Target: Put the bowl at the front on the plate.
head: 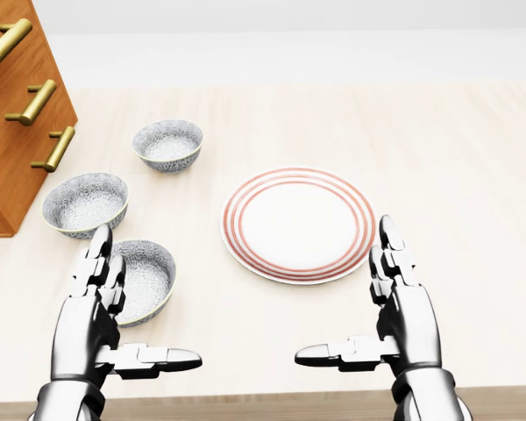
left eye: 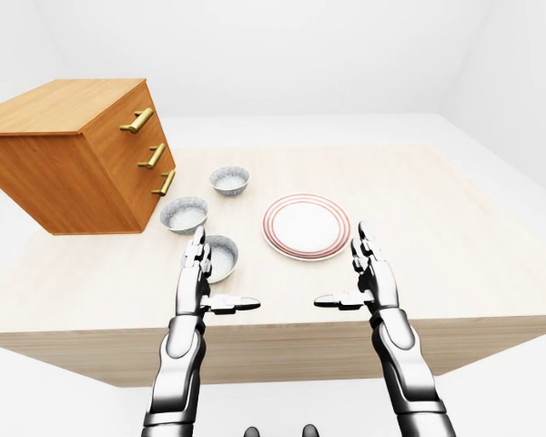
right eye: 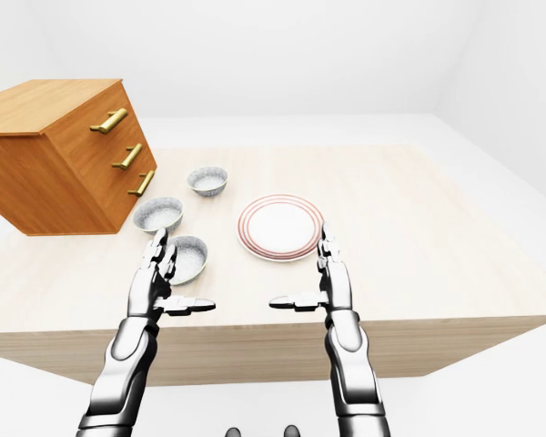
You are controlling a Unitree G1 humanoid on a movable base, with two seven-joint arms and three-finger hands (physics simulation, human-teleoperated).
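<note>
Three grey speckled bowls stand left of a white plate (head: 298, 224) with red rings on the pale wooden table. The lowest bowl (head: 151, 279) in the head view sits right beside my left hand (head: 147, 298), whose upright fingers (head: 97, 267) cover its left rim. That hand is open, thumb pointing right below the bowl, and it holds nothing. My right hand (head: 344, 291) is open too, standing just below the plate's lower right rim with its thumb pointing left. The other two bowls (head: 85, 203) (head: 167, 145) lie higher, one further left and one further right.
A wooden drawer cabinet (head: 17, 114) with brass handles stands on the table at the upper left, close to the bowls. The table's near edge (head: 263, 405) runs just below both hands. To the right of the plate is bare tabletop (head: 456, 175).
</note>
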